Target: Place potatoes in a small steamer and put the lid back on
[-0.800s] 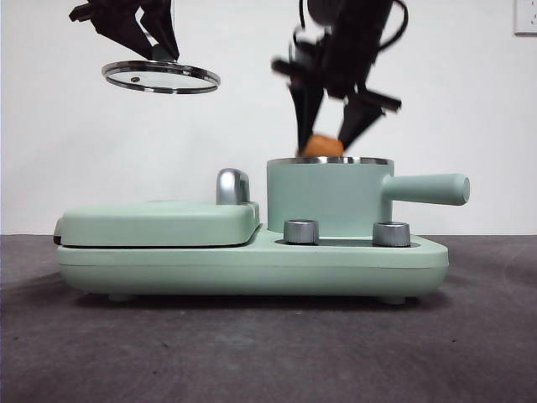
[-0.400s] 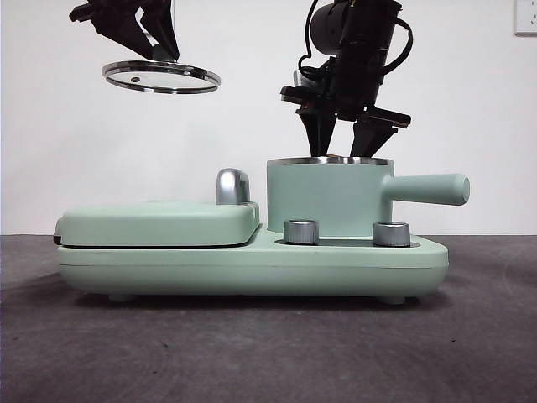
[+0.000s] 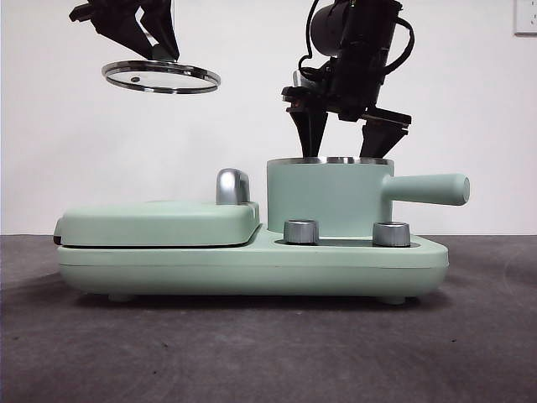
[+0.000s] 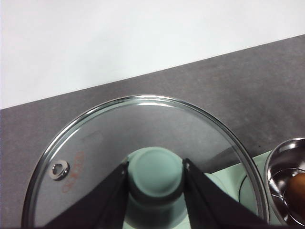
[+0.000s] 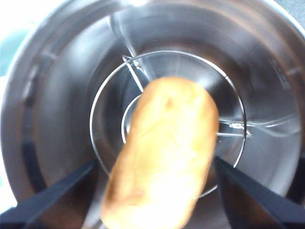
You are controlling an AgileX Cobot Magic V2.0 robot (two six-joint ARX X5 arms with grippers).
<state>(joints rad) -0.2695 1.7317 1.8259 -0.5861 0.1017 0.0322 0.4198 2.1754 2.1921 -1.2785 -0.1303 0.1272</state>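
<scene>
The right gripper (image 3: 344, 151) hangs directly over the small steamer (image 3: 329, 197), its two black jaws spread wide with their tips at the steel rim. In the right wrist view the potato (image 5: 164, 152) lies inside the pot on a wire rack (image 5: 228, 126), between the parted jaws and touching neither of them (from the front the pot wall hides it completely). The steamer sits on the right side of a mint-green cooker base (image 3: 252, 264), its straight handle (image 3: 428, 189) pointing right, with two steel knobs (image 3: 302, 232) below it. The left gripper (image 3: 159, 52) is up high at the left, above the flat griddle cover (image 3: 159, 222), jaws clamped on the mint-green knob (image 4: 156, 174) of the glass lid (image 3: 161, 76), which hangs level, well apart from the pot.
</scene>
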